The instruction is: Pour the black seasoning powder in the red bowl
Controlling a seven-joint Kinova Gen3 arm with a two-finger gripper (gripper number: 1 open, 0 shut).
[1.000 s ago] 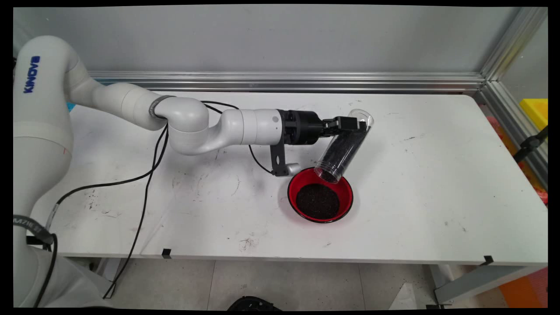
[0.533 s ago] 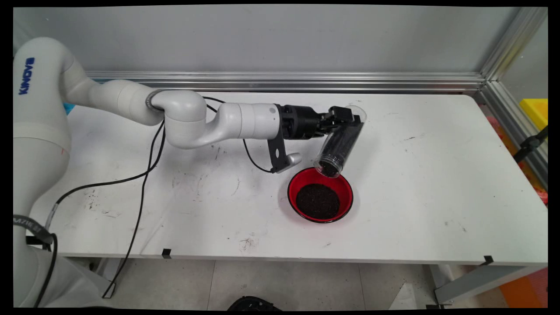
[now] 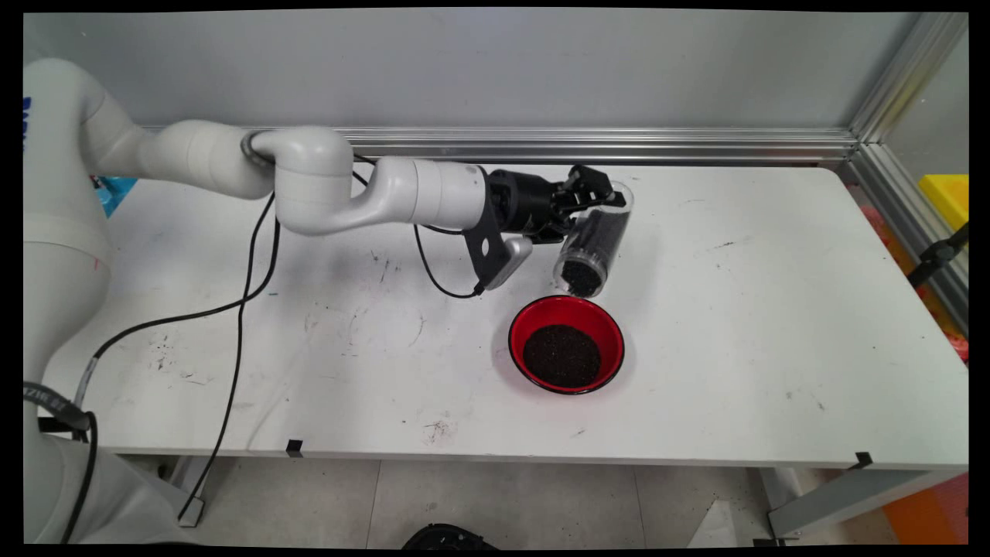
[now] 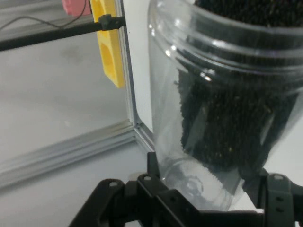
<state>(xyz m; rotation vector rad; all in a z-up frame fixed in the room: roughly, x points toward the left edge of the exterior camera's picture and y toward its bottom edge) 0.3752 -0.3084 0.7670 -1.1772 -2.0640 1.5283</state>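
Observation:
A clear plastic jar (image 3: 594, 240) partly filled with black grains is held tilted in the air, its open mouth facing down toward the near side. My gripper (image 3: 592, 192) is shut on the jar's closed upper end. Just below and in front of the jar's mouth stands a red bowl (image 3: 566, 310) with a heap of black grains in it. In the hand view the jar (image 4: 227, 94) fills the right half, with the black grains lying along its right side, and the fingers (image 4: 272, 194) clasp its base.
An aluminium rail (image 3: 541, 143) runs along the table's far edge and down the right side. Black cables (image 3: 247, 309) hang from the arm over the left part of the table. A yellow block (image 3: 945, 197) sits beyond the right rail.
The arm has lifted and drawn the jar back from over the bowl toward the far side. The jar's mouth, which hung over the bowl's rim, is now clear of it and less steeply tipped.

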